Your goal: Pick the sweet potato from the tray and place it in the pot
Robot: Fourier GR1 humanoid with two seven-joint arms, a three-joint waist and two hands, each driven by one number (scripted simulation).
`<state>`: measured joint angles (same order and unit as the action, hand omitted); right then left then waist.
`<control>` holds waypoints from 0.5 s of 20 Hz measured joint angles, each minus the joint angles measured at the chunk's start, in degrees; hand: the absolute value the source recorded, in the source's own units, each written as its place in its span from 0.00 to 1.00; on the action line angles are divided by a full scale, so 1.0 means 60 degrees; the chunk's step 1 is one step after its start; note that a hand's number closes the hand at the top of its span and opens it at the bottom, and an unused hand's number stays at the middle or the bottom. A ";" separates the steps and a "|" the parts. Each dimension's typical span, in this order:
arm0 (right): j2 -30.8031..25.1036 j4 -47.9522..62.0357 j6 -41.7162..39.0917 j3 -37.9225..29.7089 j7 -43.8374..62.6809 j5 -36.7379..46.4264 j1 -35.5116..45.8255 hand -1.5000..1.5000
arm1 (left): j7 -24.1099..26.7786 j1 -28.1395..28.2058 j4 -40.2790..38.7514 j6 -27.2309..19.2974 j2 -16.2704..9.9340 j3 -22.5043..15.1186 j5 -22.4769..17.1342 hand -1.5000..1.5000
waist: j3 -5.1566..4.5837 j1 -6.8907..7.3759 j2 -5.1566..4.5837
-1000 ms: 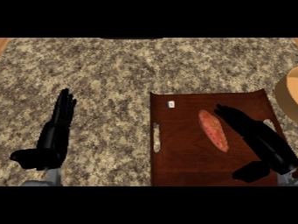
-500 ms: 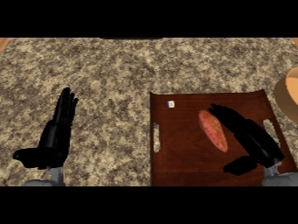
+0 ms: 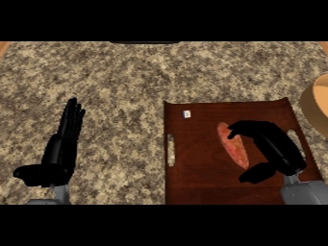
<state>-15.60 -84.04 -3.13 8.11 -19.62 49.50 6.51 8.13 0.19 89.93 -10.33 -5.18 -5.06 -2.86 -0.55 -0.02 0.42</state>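
The right robot hand (image 3: 274, 146) hovers over the right half of the dark wooden tray (image 3: 195, 178), fingers curling leftward over the top end of the sweet potato (image 3: 234, 150), with the thumb low beside its lower end. Whether the fingers actually touch it cannot be told. The reddish sweet potato lies lengthwise on the tray, just left of and partly beneath this hand. A small white tag (image 3: 187, 114) sits on the tray well up and left of the hand. The tan pot (image 3: 325, 111) stands on the speckled bench (image 3: 124, 81), up and right of the hand, at the view's edge. The left robot hand (image 3: 60, 151) rests open, fingers straight, far left of the tray.
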 measured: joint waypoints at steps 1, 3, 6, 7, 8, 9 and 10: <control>-0.0004 0.0069 0.0121 -0.0076 -0.0196 -0.0008 -0.0013 1.00 | -0.0157 0.0024 0.0157 0.0014 -0.0013 -0.0004 0.0002 0.50 | -0.0003 0.0001 0.0003; 0.0035 0.0061 0.0330 -0.0156 -0.0369 0.0091 -0.0079 1.00 | -0.0217 0.0088 0.0262 0.0026 0.0005 0.0016 0.0050 0.50 | -0.0009 -0.0003 0.0011; 0.0077 -0.0072 0.0350 -0.0289 -0.0523 0.0096 -0.0121 1.00 | -0.0305 -0.0078 0.0182 -0.0024 0.0140 0.0017 0.0165 0.50 | 0.0014 -0.0010 -0.0004; 0.0136 -0.0114 0.0383 -0.0311 -0.0475 0.0145 -0.0062 1.00 | -0.0313 -0.0067 0.0196 0.0050 0.0074 0.0102 0.0134 0.50 | 0.0026 -0.0008 -0.0014; 0.0264 -0.0239 0.0331 -0.0235 -0.0114 0.0311 -0.0011 1.00 | -0.0219 0.0052 0.0173 0.0065 0.0113 0.0074 0.0150 0.50 | 0.0038 -0.0002 -0.0021; 0.0354 -0.0155 0.0244 -0.0243 0.0353 0.0515 0.0228 1.00 | -0.0278 0.0019 0.0201 0.0142 0.0055 0.0098 0.0113 0.50 | 0.0048 0.0017 -0.0032; 0.0462 -0.0127 0.0032 -0.0250 0.1003 0.0731 0.0526 1.00 | -0.0264 0.0042 0.0213 0.0164 0.0065 0.0081 0.0107 0.50 | 0.0053 0.0045 -0.0039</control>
<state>-12.83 -84.80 -2.93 6.61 -13.61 53.89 9.67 6.54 0.44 91.21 -9.35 -4.80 -4.58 -2.22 -0.23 0.25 0.18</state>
